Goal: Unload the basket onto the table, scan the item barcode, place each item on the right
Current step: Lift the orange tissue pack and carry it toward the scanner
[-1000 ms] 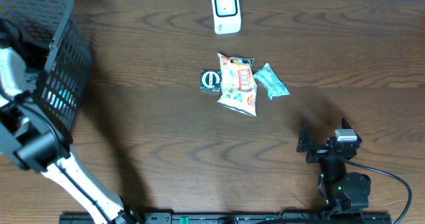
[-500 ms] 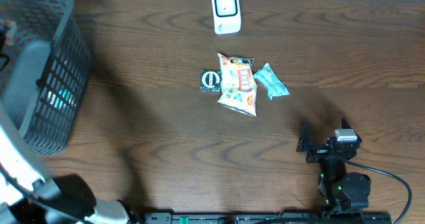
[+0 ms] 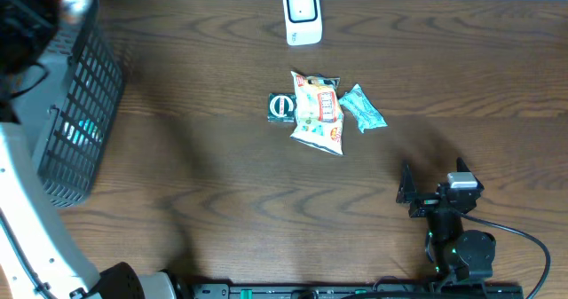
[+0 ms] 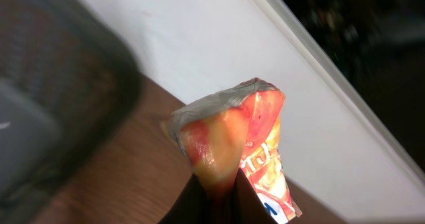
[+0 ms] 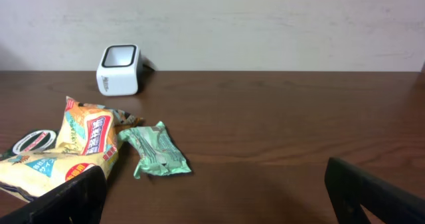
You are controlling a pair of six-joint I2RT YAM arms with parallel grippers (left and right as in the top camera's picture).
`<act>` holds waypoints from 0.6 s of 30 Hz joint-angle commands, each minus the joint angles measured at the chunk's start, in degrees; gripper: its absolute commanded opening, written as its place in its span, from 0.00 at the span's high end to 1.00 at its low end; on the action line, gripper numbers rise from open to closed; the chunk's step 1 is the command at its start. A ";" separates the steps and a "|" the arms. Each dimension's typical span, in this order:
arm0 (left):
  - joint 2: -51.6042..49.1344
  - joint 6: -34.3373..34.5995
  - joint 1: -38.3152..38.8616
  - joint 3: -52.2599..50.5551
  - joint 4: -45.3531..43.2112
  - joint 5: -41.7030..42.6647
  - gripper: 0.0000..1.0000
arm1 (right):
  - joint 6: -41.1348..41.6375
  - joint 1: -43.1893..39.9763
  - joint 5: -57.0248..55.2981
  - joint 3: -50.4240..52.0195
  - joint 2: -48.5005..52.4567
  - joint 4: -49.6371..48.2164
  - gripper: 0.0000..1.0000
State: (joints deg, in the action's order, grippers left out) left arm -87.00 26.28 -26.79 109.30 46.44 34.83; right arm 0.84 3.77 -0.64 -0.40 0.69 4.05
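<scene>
Jutting from the left hand [image 4: 211, 207] is an orange packet [image 4: 229, 134].

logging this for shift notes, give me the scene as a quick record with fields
left fingers: shut on orange packet, held up beside basket
right fingers: open, empty
scanner: far edge of table
centre cluster: yellow snack bag, green packet, dark round-label pack
scan: not yet done, orange packet far from scanner
</scene>
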 commanded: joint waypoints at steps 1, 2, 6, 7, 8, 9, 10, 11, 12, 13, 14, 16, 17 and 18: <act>0.17 -6.54 6.95 0.70 -1.14 2.67 0.93 | 0.17 -0.37 0.17 0.09 -0.33 0.24 0.01; 0.17 -7.82 8.35 0.70 -1.40 2.62 0.93 | 0.17 -0.37 0.17 0.09 -0.33 0.24 0.01; 0.15 -12.17 14.36 0.70 -1.57 -1.20 0.92 | 0.17 -0.37 0.17 0.09 -0.33 0.24 0.01; 0.13 -13.51 15.72 0.68 -1.49 -2.23 0.92 | 0.17 -0.37 0.17 0.09 -0.33 0.24 0.01; 0.07 -14.71 16.81 0.68 -1.42 -2.86 0.93 | 0.17 -0.37 0.15 0.09 -0.33 0.24 0.01; -0.04 -16.39 18.16 0.68 -1.18 -3.65 0.93 | 0.17 -0.37 0.17 0.09 -0.33 0.24 0.01; -0.15 -17.33 19.12 0.68 -1.03 -4.35 0.93 | 0.17 -0.37 0.17 0.09 -0.33 0.24 0.01; -0.37 -18.88 20.20 0.68 -0.81 -4.81 0.92 | 0.17 -0.37 0.17 0.09 -0.33 0.24 0.01; -0.59 -20.44 21.09 0.68 -0.57 -4.94 0.93 | 0.17 -0.37 0.17 0.09 -0.33 0.24 0.01; -0.83 -22.34 21.97 0.68 -0.17 -4.94 0.93 | 0.17 -0.37 0.17 0.09 -0.33 0.24 0.01; -1.16 -24.37 22.88 0.68 0.33 -4.94 0.93 | 0.17 -0.37 0.17 0.09 -0.33 0.24 0.01; -2.08 -28.81 24.68 0.68 2.40 -4.92 0.93 | 0.17 -0.37 0.17 0.09 -0.33 0.24 0.01; -2.49 -30.95 25.33 0.68 3.61 -4.92 0.93 | 0.17 -0.37 0.17 0.09 -0.33 0.24 0.01; -3.08 -33.57 26.08 0.68 5.14 -4.92 0.93 | 0.17 -0.37 0.17 0.09 -0.33 0.24 0.01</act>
State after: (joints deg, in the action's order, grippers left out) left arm -87.88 3.66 -2.92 109.32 48.80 30.89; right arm 0.84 3.77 -0.67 -0.40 0.69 4.05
